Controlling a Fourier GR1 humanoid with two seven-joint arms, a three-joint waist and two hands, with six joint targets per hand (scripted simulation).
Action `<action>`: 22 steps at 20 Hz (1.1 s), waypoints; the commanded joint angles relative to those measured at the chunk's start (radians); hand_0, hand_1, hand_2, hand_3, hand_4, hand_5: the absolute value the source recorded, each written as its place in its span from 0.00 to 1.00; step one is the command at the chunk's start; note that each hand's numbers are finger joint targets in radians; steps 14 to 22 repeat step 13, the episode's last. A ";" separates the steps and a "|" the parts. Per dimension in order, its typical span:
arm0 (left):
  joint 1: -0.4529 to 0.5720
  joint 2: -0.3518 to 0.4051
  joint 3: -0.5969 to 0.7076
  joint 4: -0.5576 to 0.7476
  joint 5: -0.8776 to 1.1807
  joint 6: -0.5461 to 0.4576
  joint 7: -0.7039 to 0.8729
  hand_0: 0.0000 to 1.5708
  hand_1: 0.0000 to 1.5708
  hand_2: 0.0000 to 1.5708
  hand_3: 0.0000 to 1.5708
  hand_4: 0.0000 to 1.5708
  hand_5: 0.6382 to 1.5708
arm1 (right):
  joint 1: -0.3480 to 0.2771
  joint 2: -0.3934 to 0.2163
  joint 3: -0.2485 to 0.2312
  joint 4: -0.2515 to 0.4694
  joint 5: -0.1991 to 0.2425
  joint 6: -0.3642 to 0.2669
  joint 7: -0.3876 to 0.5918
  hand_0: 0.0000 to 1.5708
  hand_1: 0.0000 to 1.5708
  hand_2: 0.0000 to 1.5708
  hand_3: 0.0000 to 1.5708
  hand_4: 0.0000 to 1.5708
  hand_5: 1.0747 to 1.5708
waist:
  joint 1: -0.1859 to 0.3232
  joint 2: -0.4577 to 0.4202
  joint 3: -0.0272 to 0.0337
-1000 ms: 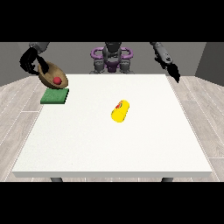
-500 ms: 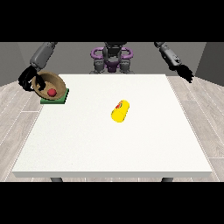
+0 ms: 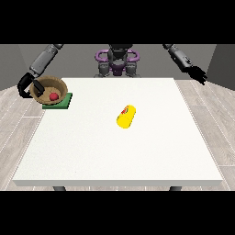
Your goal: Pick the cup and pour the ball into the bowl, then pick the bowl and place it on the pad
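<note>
Cup: yellow cylindrical cup (image 3: 126, 116) lies on its side on the white tabletop (image 3: 114, 151), long axis running near-to-far, slightly diagonal.
Bowl: brown wooden bowl (image 3: 49, 89) holding the red ball (image 3: 53, 96), over the green square pad (image 3: 58, 101).
Hand at view's left (image 3: 28, 87): fingers curled on the bowl's rim, apparently.
Hand at view's right (image 3: 198, 73): fingers relaxed, holding nothing.

We see the hand at the view's left (image 3: 28, 88) low at the end of a bent arm, its fingers curled. The hand at the view's right (image 3: 197, 73) is raised off to the side, arm stretched outward, with fingers relaxed.
</note>
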 commanded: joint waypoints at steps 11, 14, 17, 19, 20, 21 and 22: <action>0.091 -0.020 -0.003 -0.024 0.013 -0.010 0.032 0.00 0.00 0.00 0.00 0.56 0.62 | -0.125 -0.044 -0.089 0.081 -0.101 0.128 0.065 0.00 0.00 0.27 0.00 0.00 0.47 | -0.025 -0.104 0.0052; 0.061 -0.007 -0.009 0.014 0.007 -0.002 0.098 0.00 0.00 0.00 0.00 0.56 0.62 | -0.153 0.041 -0.067 0.028 -0.117 0.172 0.039 0.00 0.00 0.07 0.24 0.32 0.60 | -0.039 -0.183 0.0040; 0.061 -0.007 -0.009 0.014 0.007 -0.002 0.098 0.00 0.00 0.00 0.00 0.56 0.62 | -0.153 0.041 -0.067 0.028 -0.117 0.172 0.039 0.00 0.00 0.07 0.24 0.32 0.60 | -0.039 -0.183 0.0040; 0.061 -0.007 -0.009 0.014 0.007 -0.002 0.098 0.00 0.00 0.00 0.00 0.56 0.62 | -0.153 0.041 -0.067 0.028 -0.117 0.172 0.039 0.00 0.00 0.07 0.24 0.32 0.60 | -0.039 -0.183 0.0040; 0.061 -0.007 -0.009 0.014 0.007 -0.002 0.098 0.00 0.00 0.00 0.00 0.56 0.62 | -0.153 0.041 -0.067 0.028 -0.117 0.172 0.039 0.00 0.00 0.07 0.24 0.32 0.60 | -0.039 -0.183 0.0040; 0.061 -0.007 -0.009 0.014 0.007 -0.002 0.098 0.00 0.00 0.00 0.00 0.56 0.62 | -0.153 0.041 -0.067 0.028 -0.117 0.172 0.039 0.00 0.00 0.07 0.24 0.32 0.60 | -0.039 -0.183 0.0040; 0.061 -0.007 -0.009 0.014 0.007 -0.002 0.098 0.00 0.00 0.00 0.00 0.56 0.62 | -0.153 0.041 -0.067 0.028 -0.117 0.172 0.039 0.00 0.00 0.07 0.24 0.32 0.60 | -0.039 -0.183 0.0040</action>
